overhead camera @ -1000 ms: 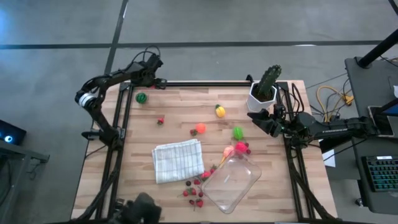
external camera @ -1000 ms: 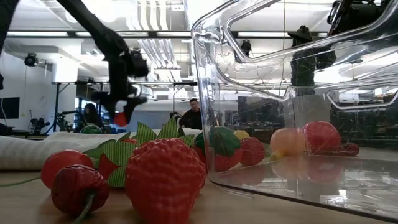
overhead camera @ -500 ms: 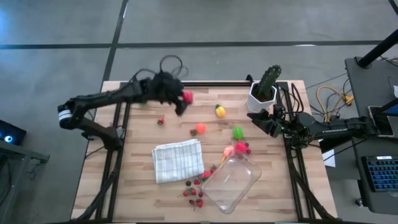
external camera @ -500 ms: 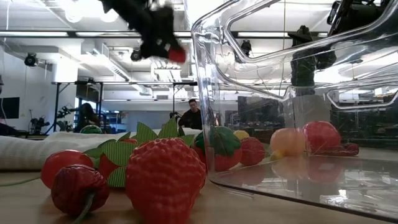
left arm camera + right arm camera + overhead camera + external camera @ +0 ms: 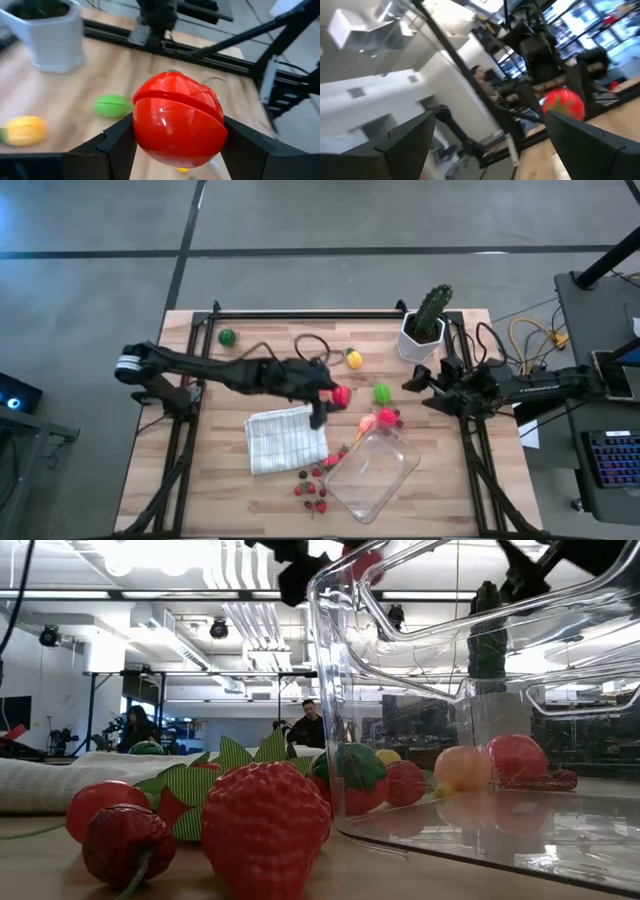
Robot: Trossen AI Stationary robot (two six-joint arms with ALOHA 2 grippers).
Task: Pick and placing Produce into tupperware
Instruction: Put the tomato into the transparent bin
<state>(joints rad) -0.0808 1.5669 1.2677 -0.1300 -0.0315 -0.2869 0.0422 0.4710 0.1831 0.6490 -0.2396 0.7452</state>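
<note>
- L gripper (image 5: 335, 396) clamped on red tomato (image 5: 177, 125), above table mid, between cloth (image 5: 286, 437) & tupperware (image 5: 373, 474).
- R gripper (image 5: 425, 385) wide open, empty, moving at table's right edge.
- Carry over tub centre, lower inside rim, then release.

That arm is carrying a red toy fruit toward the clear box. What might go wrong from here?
The left gripper holds the round, glossy red fruit only at its sides, so it might slip out. Fruits crowd the tupperware rim; lowering there might knock the pink fruit away or shift the light container.
</note>
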